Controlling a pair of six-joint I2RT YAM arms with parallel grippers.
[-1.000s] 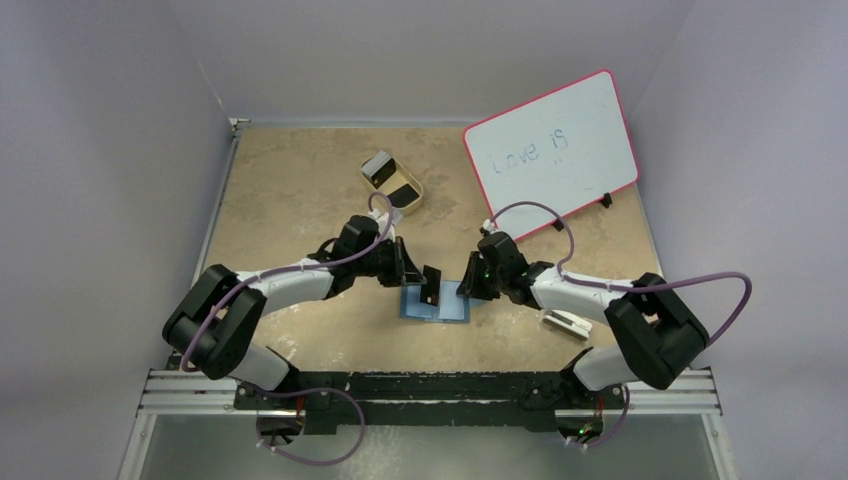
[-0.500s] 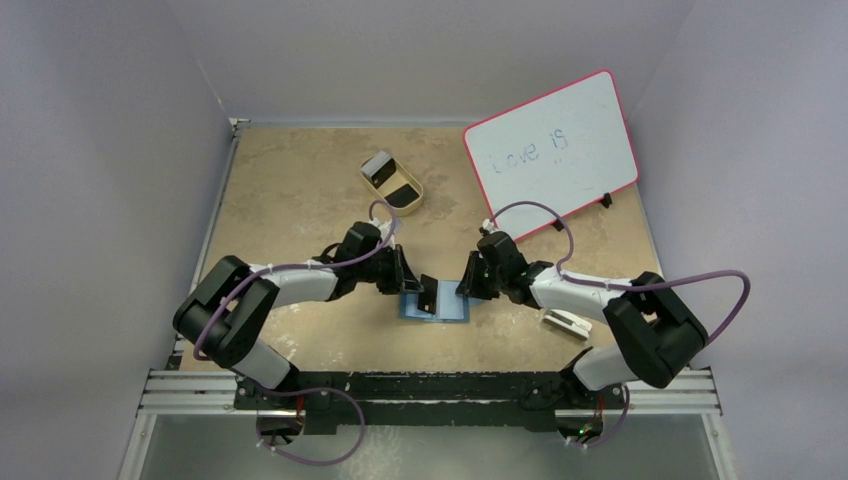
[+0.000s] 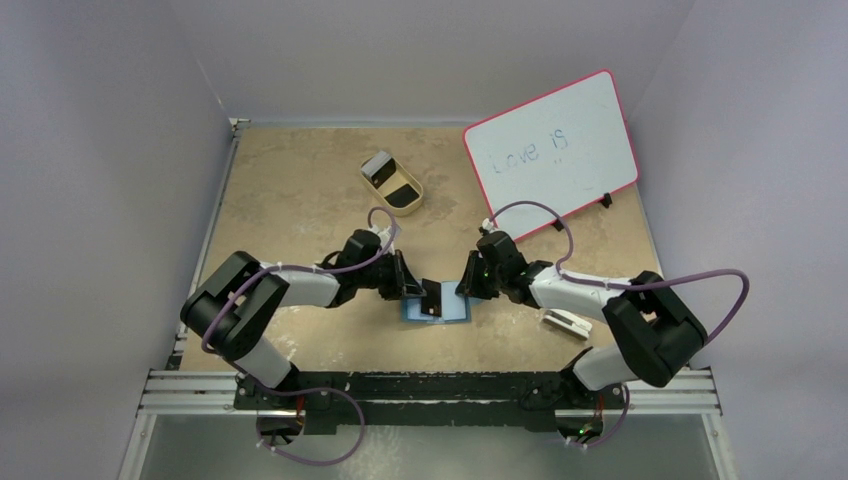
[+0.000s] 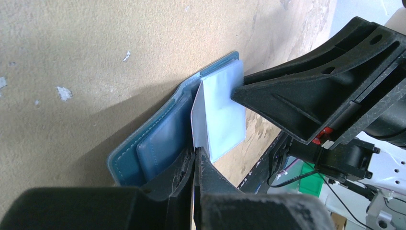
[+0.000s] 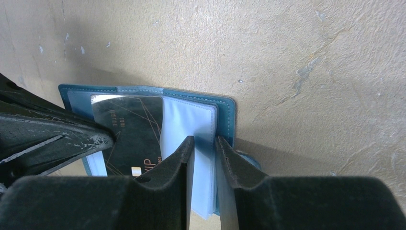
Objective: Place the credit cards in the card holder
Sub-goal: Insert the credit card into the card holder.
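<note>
The left arm bends inward, low over the table; the left gripper (image 4: 195,158) is pressed tight on a black credit card (image 5: 129,139) lettered "VIP", tilted over the open teal card holder (image 3: 452,313) at mid-table. The right gripper (image 5: 205,143) pinches the holder's clear sleeves. Far right, a whiteboard (image 3: 555,150) reads "Love is".
</note>
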